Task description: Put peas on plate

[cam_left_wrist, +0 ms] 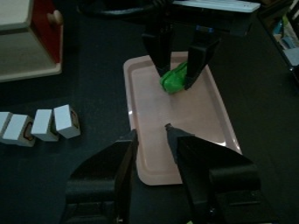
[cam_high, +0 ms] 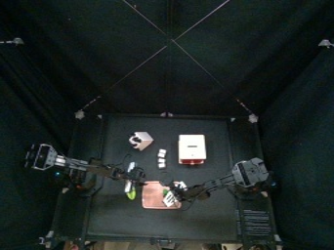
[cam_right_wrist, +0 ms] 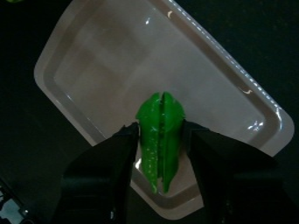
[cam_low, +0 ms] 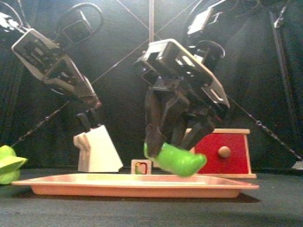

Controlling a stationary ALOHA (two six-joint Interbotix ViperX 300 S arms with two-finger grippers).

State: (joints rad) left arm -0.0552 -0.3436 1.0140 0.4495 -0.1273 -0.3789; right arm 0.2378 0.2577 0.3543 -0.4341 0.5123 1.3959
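My right gripper (cam_right_wrist: 162, 133) is shut on the peas (cam_right_wrist: 160, 144), a bright green pod. It holds them just above the pinkish-red plate (cam_right_wrist: 111, 61). In the front view the peas (cam_low: 178, 160) hang just over the plate, under the right gripper (cam_low: 178, 146). In the left wrist view the peas (cam_left_wrist: 176, 79) are over the far half of the plate (cam_left_wrist: 205, 118). My left gripper (cam_left_wrist: 167, 156) is open and empty, over the plate's near end. In the top view the plate (cam_high: 159, 199) lies at the table's front, between the two grippers.
A white block with a red edge (cam_high: 193, 146) stands behind the plate; the front view shows it too (cam_low: 225, 152). A white wedge piece (cam_low: 97, 151) stands back left. Several small white pieces (cam_left_wrist: 35, 125) lie beside the plate. Another yellow-green piece (cam_low: 7, 164) lies at the front left.
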